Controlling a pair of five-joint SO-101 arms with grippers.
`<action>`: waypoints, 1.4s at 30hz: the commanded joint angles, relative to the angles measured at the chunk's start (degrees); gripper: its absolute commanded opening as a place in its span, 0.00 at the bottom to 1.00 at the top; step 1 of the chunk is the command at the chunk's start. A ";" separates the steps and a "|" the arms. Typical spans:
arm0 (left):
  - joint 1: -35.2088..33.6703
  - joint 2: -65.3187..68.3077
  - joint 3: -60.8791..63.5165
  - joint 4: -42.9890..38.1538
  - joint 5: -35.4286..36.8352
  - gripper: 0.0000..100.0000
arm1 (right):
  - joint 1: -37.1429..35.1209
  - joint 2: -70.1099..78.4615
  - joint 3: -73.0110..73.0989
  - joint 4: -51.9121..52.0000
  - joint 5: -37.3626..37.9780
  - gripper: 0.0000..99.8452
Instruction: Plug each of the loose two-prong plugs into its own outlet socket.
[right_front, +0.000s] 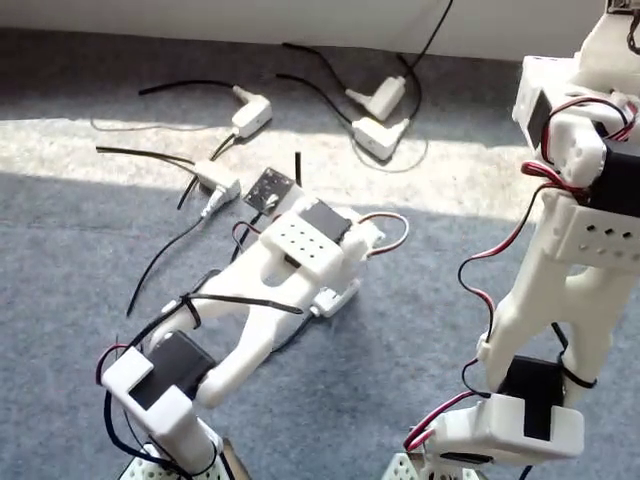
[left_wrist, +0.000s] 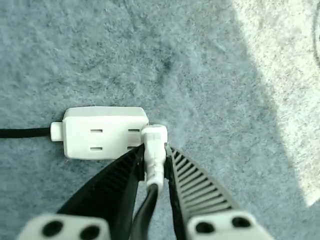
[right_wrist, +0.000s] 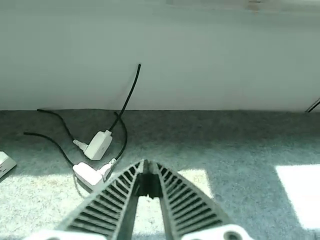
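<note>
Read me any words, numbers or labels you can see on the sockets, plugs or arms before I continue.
No text can be read in any view.
The outlet socket: plain white face, slots only.
The plug held in the left gripper: no marking shows.
On an arm, a dark board: specks too small to read.

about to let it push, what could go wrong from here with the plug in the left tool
The plug in the left tool meets the socket at its end, prongs hidden; pushing could miss the slots. Nothing holds the socket, so it may slide on the carpet.
</note>
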 joint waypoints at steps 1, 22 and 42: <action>0.75 -4.26 0.66 2.37 -0.26 0.01 | 0.57 -0.22 -1.54 -1.10 -0.26 0.01; 0.31 -4.26 -11.65 20.75 -2.46 0.01 | 0.40 -0.22 -1.54 -1.10 -0.53 0.01; 0.48 -3.65 -3.12 12.40 -2.46 0.01 | 0.40 -0.22 -1.54 -1.10 -0.53 0.01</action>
